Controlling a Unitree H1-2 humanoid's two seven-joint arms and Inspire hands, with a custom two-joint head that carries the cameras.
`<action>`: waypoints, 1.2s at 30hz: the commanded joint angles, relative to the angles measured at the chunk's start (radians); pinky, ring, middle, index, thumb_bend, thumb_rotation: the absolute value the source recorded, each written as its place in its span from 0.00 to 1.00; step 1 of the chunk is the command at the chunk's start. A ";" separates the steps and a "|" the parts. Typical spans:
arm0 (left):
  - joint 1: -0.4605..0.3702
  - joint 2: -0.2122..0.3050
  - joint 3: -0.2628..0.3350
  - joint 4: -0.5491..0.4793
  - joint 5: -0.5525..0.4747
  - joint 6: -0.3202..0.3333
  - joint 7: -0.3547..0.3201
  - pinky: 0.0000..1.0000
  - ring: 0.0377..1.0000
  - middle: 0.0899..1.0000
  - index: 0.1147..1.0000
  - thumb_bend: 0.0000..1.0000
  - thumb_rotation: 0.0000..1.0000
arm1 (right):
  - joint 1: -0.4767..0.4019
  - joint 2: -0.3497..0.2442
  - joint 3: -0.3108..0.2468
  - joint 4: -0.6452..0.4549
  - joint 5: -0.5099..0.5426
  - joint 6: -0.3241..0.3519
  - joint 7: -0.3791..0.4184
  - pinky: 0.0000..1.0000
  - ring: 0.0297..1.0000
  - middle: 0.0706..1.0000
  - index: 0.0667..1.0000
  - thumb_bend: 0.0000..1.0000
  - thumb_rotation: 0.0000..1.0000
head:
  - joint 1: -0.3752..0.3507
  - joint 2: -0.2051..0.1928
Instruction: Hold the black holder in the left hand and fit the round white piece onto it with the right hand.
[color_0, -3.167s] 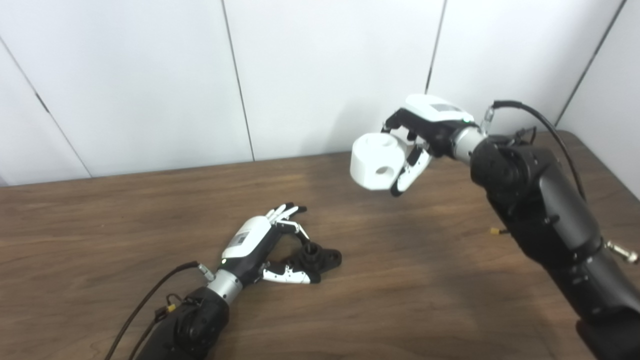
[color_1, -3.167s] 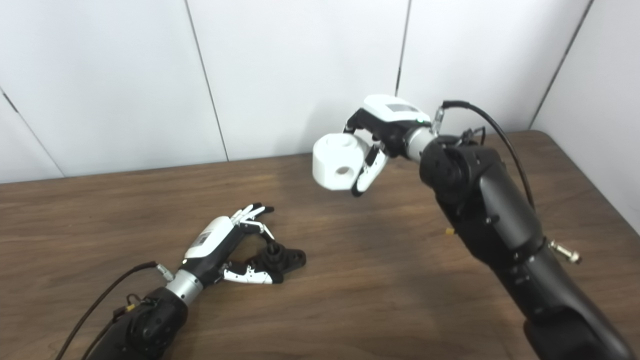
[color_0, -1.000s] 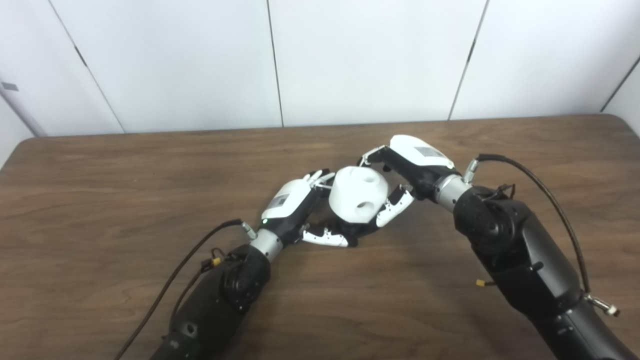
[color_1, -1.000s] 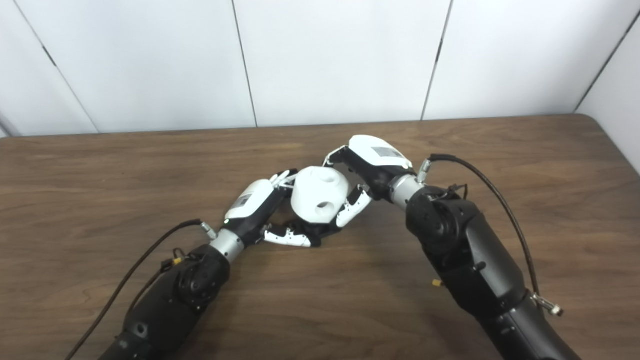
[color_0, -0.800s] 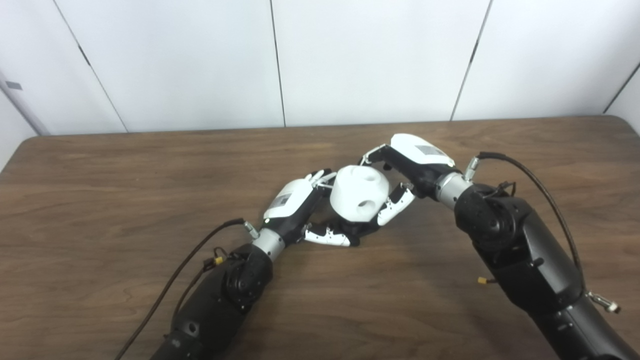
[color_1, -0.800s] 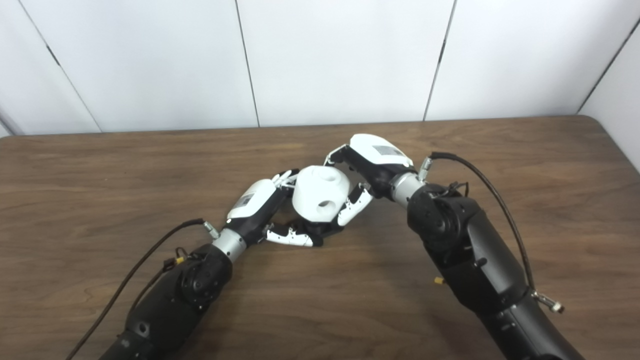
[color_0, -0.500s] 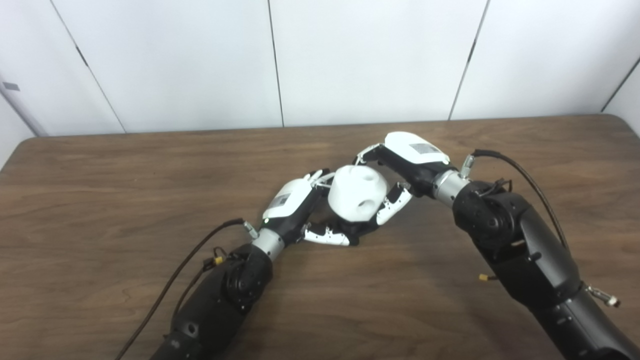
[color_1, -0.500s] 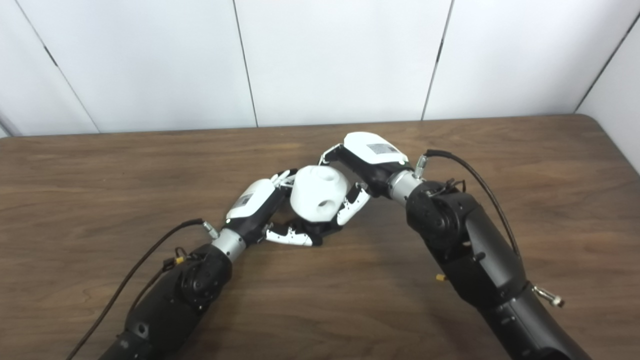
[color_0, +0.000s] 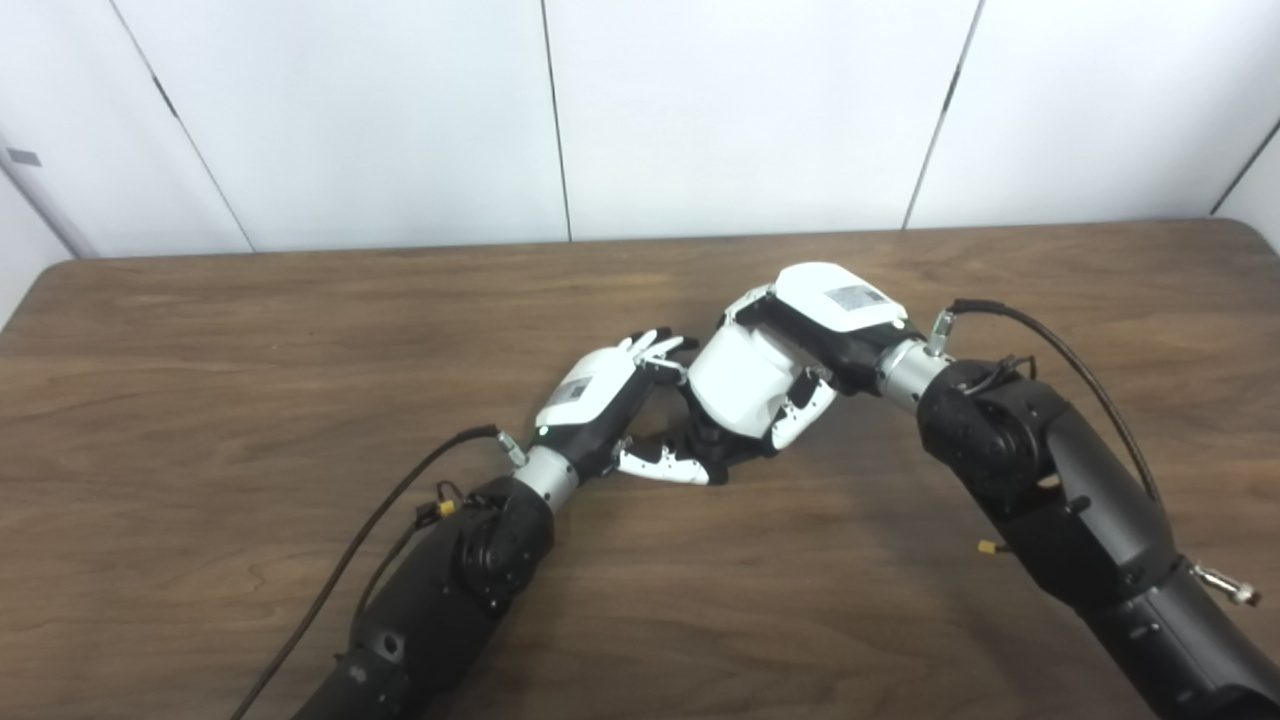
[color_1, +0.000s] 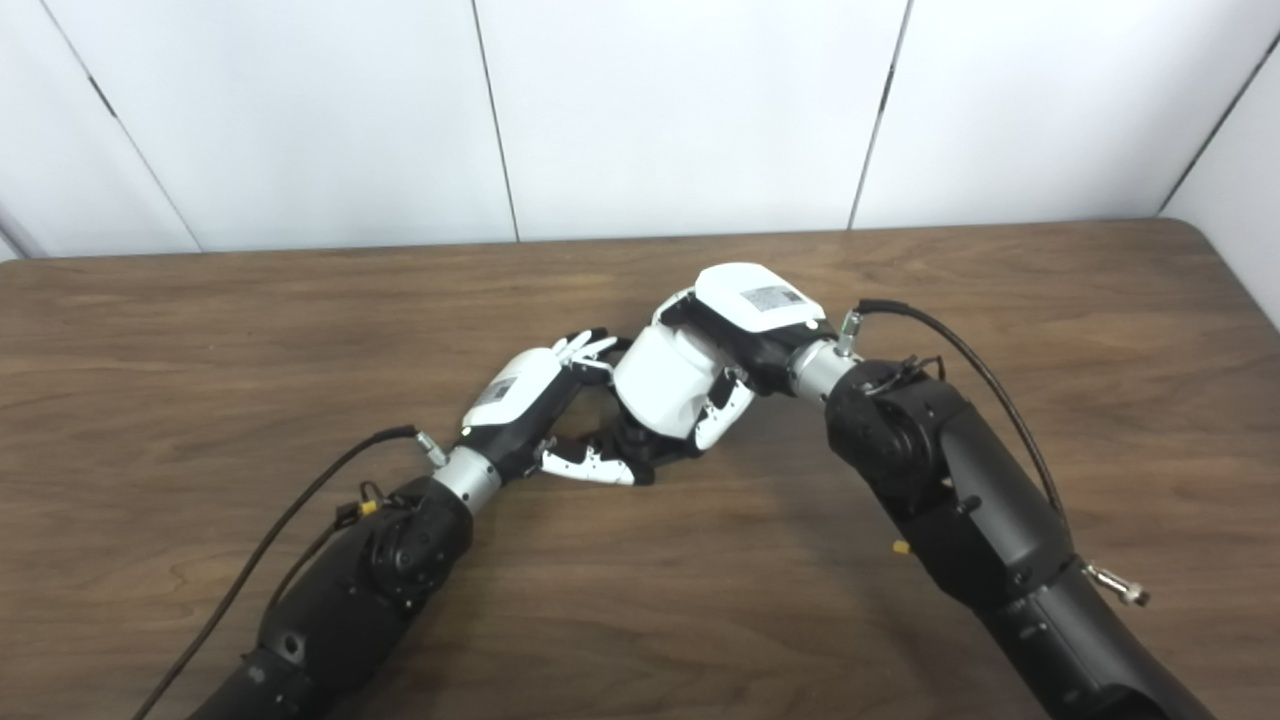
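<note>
Left hand (color_0: 600, 395) grips the small black plastic holder (color_0: 712, 448) on the brown wooden surface (color_0: 250, 350), steadying it. Right hand (color_0: 825, 330) clasps the round white plastic piece (color_0: 738, 380), tilted directly over the holder, apparently to seat it.

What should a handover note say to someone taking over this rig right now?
Left hand: shut on the black holder, which sits low at the table.
Right hand: shut on the white piece, tilted and pressed down against the holder.
Done: both parts grasped and brought together.
Left: whether the piece is fully seated cannot be seen, since it hides the joint. Check the fit, press home if needed, then release.
</note>
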 joint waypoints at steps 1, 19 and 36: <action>0.060 -0.028 -0.078 0.044 0.029 0.035 -0.116 1.00 1.00 0.92 0.41 0.52 0.06 | -0.039 -0.003 0.011 -0.017 0.014 -0.043 0.014 0.77 0.84 0.76 0.44 0.52 0.14 | 0.001 0.004; 0.047 -0.040 -0.084 0.081 0.016 0.023 -0.106 1.00 1.00 0.93 0.41 0.52 0.06 | -0.136 -0.005 0.019 -0.181 -0.001 -0.028 0.169 0.76 0.84 0.76 0.45 0.52 0.14 | 0.006 0.003; 0.034 -0.038 -0.092 0.087 0.030 0.038 -0.111 1.00 1.00 0.94 0.41 0.52 0.06 | -0.152 0.001 0.014 -0.221 -0.001 -0.049 0.232 0.74 0.81 0.73 0.44 0.53 0.14 | -0.005 0.009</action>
